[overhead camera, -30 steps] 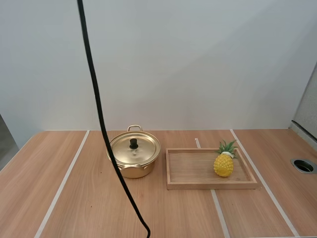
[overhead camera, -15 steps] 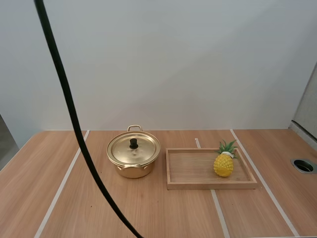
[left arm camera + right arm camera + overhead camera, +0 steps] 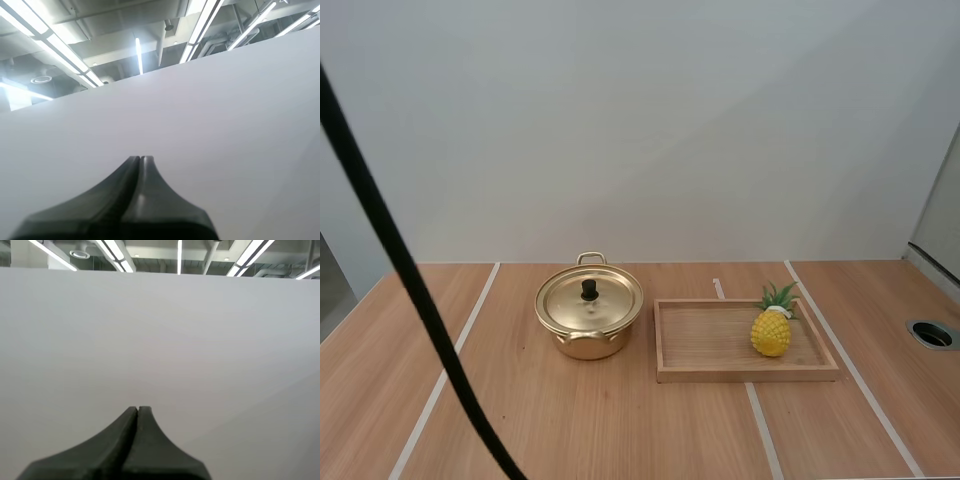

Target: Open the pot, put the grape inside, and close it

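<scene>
On the wooden table (image 3: pixel 620 430), towards its far side and left of centre, stands one golden pot (image 3: pixel 586 343). Its one lid (image 3: pixel 590 301) sits flat on the rim, closing it, with a single black knob (image 3: pixel 589 290) upright at the middle. Two loop handles show on the pot, one at the far side and one at the near side.

Just to the right of the pot, close beside it but not touching, lies one shallow wooden tray (image 3: pixel 720 373), its long sides running left to right. One fruit stands upright in the tray's right end: a yellow pineapple (image 3: pixel 772 332) with a green leafy crown. It is well apart from the pot, with the bare tray floor between them.

Three pale strips run across the table from near to far: one left of the pot, one passing under the tray, one just right of the tray. One round dark hole (image 3: pixel 933 334) is set in the table near its right edge.

The left gripper (image 3: pixel 139 159) has its two black fingers pressed together into one dark wedge, with nothing between them, facing a plain white wall (image 3: pixel 240 125). The right gripper (image 3: pixel 137 409) is the same: two fingers closed tip to tip on nothing.
</scene>
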